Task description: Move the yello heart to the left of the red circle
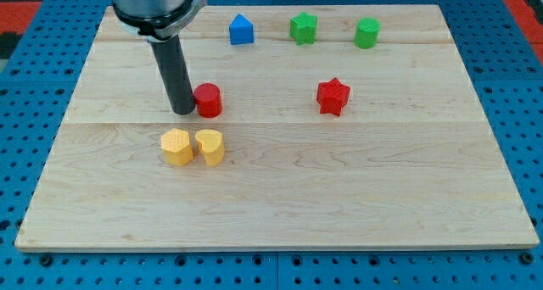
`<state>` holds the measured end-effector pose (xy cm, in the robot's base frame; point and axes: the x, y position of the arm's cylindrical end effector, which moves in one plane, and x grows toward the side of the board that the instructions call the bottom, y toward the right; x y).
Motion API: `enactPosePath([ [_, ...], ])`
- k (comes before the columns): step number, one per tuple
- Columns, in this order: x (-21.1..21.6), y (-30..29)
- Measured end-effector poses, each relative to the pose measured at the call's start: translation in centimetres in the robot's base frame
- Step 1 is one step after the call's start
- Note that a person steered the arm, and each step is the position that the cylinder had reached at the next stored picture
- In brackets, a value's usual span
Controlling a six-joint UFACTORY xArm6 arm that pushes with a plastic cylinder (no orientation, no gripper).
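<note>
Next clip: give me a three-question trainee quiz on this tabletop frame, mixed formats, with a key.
1. True or false: my tip stands just to the view's left of the red circle.
2. How many green blocks sit along the view's top?
3. Which block lies immediately to the view's left of the yellow heart? A) blue block B) yellow hexagon C) red star

Key: 1 true; 2 two; 3 B, the yellow hexagon.
</note>
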<state>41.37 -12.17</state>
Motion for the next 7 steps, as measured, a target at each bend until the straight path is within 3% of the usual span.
enactPosePath([
  [2,-0.3,0.4],
  [5,8.7,10.2],
  [7,8.1,1.0],
])
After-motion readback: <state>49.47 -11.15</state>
